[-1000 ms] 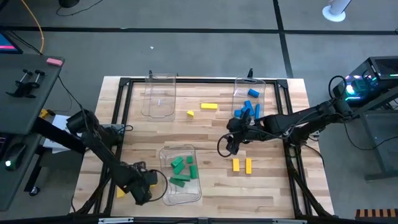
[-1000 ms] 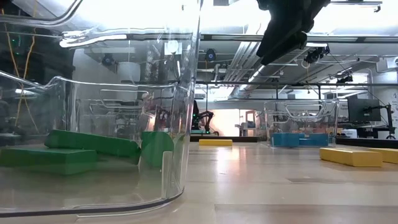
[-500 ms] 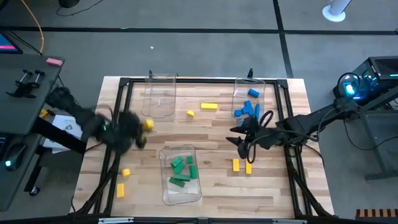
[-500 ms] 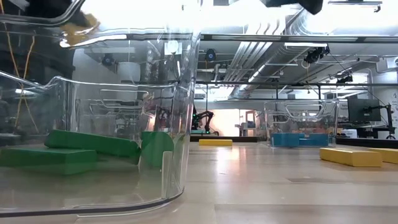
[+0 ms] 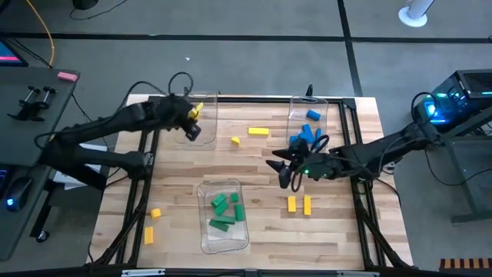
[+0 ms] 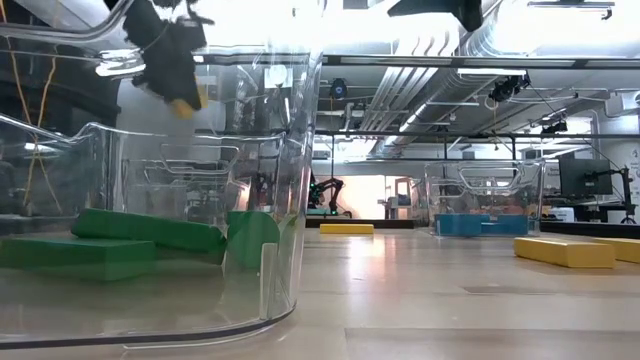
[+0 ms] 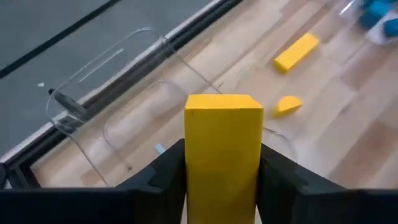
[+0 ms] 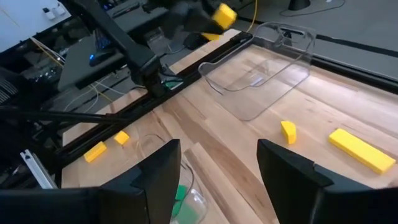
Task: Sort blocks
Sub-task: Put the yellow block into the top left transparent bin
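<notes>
The left claw (image 5: 192, 117) is clamped on a yellow block (image 7: 224, 149), held above the middle of the empty clear bin (image 5: 198, 121) at the surface's (image 5: 338, 231) far left; that bin has bare wood on its near side and a black frame rail just beyond it. The right claw (image 5: 286, 171) hangs with its fingers spread and nothing between them, just on the near side of the blue-block bin (image 5: 307, 127), which holds several blue blocks (image 5: 306, 136). Between the two far bins lie a yellow bar (image 5: 257, 131) and a small yellow piece (image 5: 235, 140), with open wood around them. The green-block bin (image 5: 223, 215) sits at the near middle with green blocks (image 5: 224, 209) inside; two yellow bars (image 5: 299, 204) lie side by side to its right, below the right claw, and two more yellow blocks (image 5: 151, 223) to its left near the surface's edge. A second ago the left claw was down by the green-block bin's left side; it has since swung across to the far-left bin carrying the block, while the right claw has shifted only slightly.
</notes>
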